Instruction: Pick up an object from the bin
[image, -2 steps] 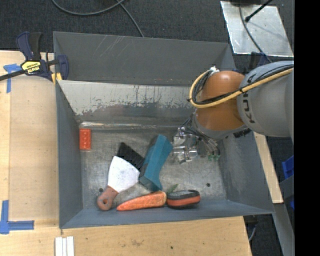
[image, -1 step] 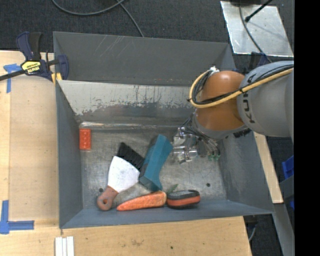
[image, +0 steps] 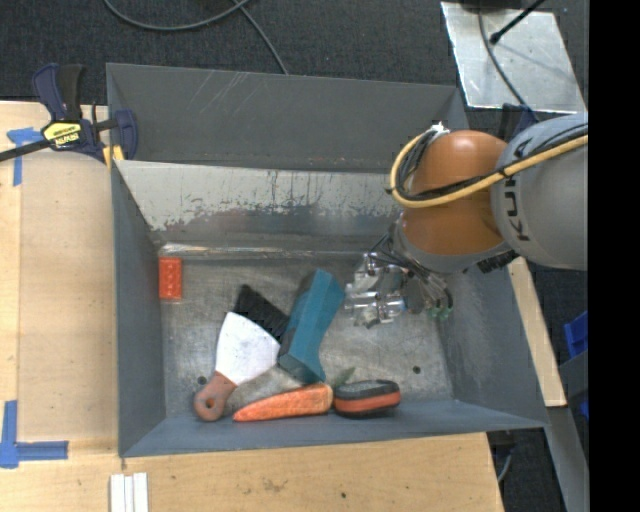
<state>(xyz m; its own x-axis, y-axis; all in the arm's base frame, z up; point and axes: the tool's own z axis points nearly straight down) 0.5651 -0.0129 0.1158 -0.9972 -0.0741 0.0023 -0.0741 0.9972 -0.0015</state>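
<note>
1. Camera view: my jaws sit low in the bin, just beside the slanted teal block at mid-floor, to its right (clenched or released, I cannot tell); I see nothing gripped.
2. My judgement: nothing is picked yet; grasp and lift both remain; the orange carrot lies by the front wall.
</note>
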